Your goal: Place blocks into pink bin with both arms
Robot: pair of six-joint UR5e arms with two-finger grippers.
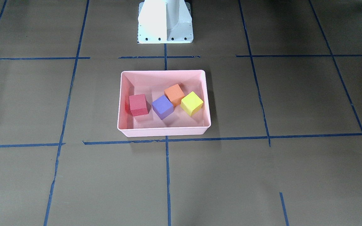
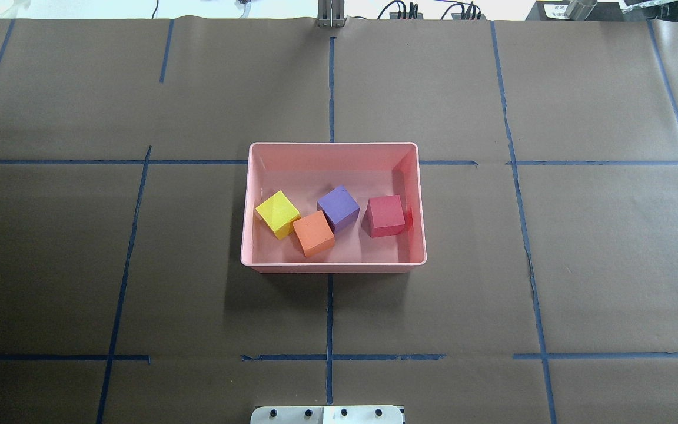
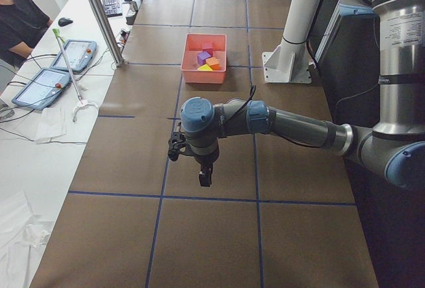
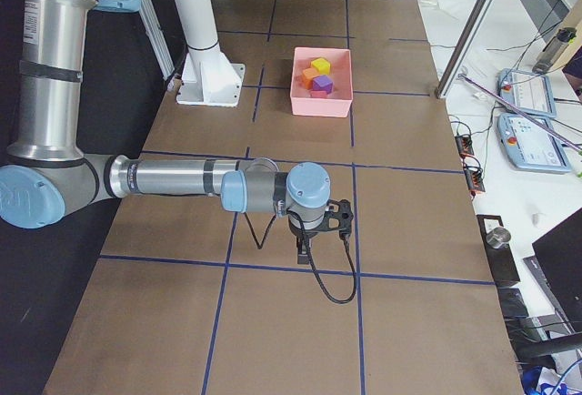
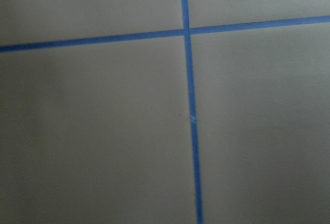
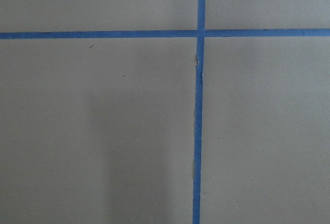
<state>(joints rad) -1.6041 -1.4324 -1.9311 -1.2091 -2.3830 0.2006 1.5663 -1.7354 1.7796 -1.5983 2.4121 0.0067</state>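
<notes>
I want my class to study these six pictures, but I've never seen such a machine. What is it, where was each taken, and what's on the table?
It is two jointed robot arms, each ending in a two-finger gripper; the white pedestal is its base. Two pictures look down on the table, one from behind the robot, one facing it. Two look along it from its ends, showing the left arm and the right arm. Two come from wrist cameras and show only bare table and blue tape. A pink bin holds a red block, a purple block, an orange block and a yellow block. The left gripper and right gripper hang above bare table, holding no block; open or shut, I cannot tell.
</notes>
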